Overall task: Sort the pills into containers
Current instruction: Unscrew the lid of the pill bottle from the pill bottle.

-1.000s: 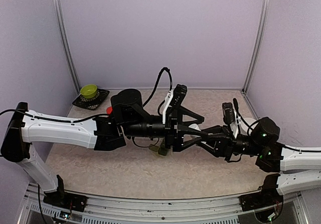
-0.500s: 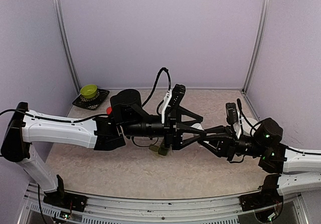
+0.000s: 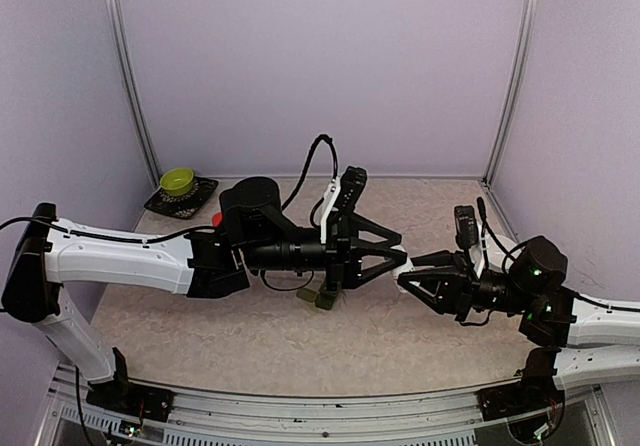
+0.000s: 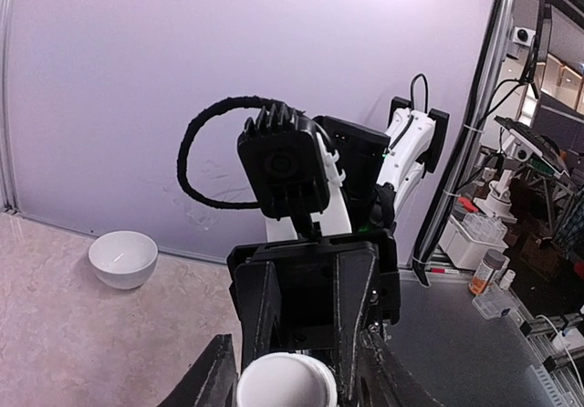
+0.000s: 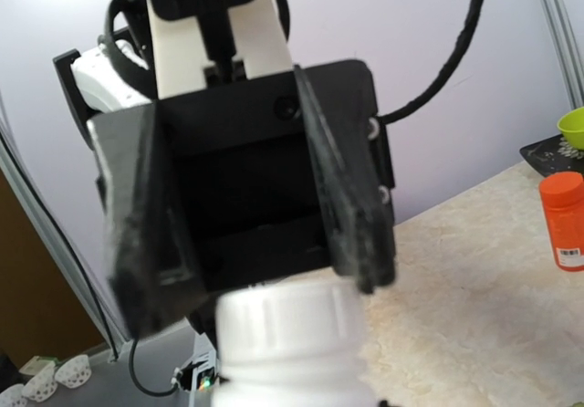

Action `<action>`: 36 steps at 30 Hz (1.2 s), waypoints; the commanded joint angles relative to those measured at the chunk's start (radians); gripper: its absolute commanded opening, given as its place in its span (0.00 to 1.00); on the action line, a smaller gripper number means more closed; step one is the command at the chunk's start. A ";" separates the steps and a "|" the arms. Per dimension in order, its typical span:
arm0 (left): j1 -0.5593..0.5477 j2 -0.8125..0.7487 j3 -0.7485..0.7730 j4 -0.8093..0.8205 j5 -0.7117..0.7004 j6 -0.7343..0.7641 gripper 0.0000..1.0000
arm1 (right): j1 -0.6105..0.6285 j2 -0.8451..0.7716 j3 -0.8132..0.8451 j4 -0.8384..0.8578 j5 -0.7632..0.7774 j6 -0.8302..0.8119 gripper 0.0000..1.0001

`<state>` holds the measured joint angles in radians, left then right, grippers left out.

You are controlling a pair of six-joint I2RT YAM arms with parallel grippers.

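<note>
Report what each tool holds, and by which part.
The right tool holds the white bottle by its body. The left tool straddles the cap; whether it grips it yet cannot be told.

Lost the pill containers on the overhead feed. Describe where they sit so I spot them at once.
Find the left arm stretched across the middle of the table. Below its wrist, toward the near edge, the containers lie on the tabletop. They are a small, dark olive-green strip, unlike the bright lime bowl on the tray at the back left corner.
</note>
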<state>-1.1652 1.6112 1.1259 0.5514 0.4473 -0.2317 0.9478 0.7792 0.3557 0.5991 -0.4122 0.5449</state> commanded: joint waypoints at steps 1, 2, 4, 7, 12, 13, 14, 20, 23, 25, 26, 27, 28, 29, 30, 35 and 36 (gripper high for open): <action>-0.015 -0.017 -0.004 -0.016 0.064 -0.005 0.41 | -0.012 -0.004 0.007 -0.011 0.103 -0.011 0.00; -0.016 -0.014 -0.001 -0.023 0.064 -0.005 0.40 | -0.012 -0.001 0.012 -0.020 0.102 -0.020 0.00; -0.016 -0.007 0.009 -0.038 0.060 -0.010 0.39 | -0.012 0.004 0.029 -0.043 0.105 -0.041 0.00; -0.016 0.002 0.016 -0.056 0.047 -0.025 0.39 | -0.011 0.007 0.051 -0.081 0.114 -0.076 0.00; -0.014 -0.002 0.003 -0.057 0.047 -0.026 0.49 | -0.012 -0.014 0.069 -0.107 0.122 -0.115 0.00; -0.013 -0.005 -0.003 -0.051 0.050 -0.023 0.51 | -0.011 -0.017 0.071 -0.108 0.117 -0.115 0.00; -0.011 -0.010 -0.012 -0.039 0.058 -0.023 0.52 | -0.012 -0.019 0.072 -0.105 0.109 -0.116 0.00; 0.010 -0.044 -0.064 0.058 0.159 -0.012 0.55 | -0.012 -0.016 0.054 -0.042 0.007 -0.093 0.00; 0.022 -0.046 -0.071 0.090 0.212 -0.006 0.63 | -0.012 0.004 0.042 0.039 -0.090 -0.036 0.00; 0.031 -0.046 -0.075 0.125 0.258 -0.012 0.69 | -0.012 0.032 0.046 0.090 -0.152 -0.008 0.00; 0.035 -0.045 -0.076 0.139 0.273 -0.015 0.72 | -0.012 0.046 0.046 0.110 -0.176 0.006 0.00; 0.037 -0.045 -0.075 0.149 0.286 -0.014 0.72 | -0.011 0.058 0.046 0.127 -0.194 0.018 0.00; 0.039 -0.045 -0.073 0.154 0.301 -0.012 0.73 | -0.012 0.068 0.048 0.138 -0.209 0.027 0.00; 0.041 -0.045 -0.071 0.158 0.308 -0.006 0.73 | -0.012 0.077 0.047 0.149 -0.221 0.034 0.00; 0.042 -0.046 -0.070 0.159 0.311 -0.003 0.73 | -0.011 0.083 0.046 0.158 -0.230 0.039 0.00; 0.058 -0.047 -0.075 0.197 0.352 -0.011 0.69 | -0.012 0.101 0.040 0.206 -0.268 0.070 0.00; 0.059 -0.046 -0.074 0.196 0.354 -0.010 0.69 | -0.012 0.104 0.041 0.217 -0.273 0.076 0.00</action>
<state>-1.1175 1.5883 1.0595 0.6895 0.7433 -0.2405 0.9413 0.8768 0.3901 0.7216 -0.6308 0.5770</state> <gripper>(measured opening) 0.699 0.312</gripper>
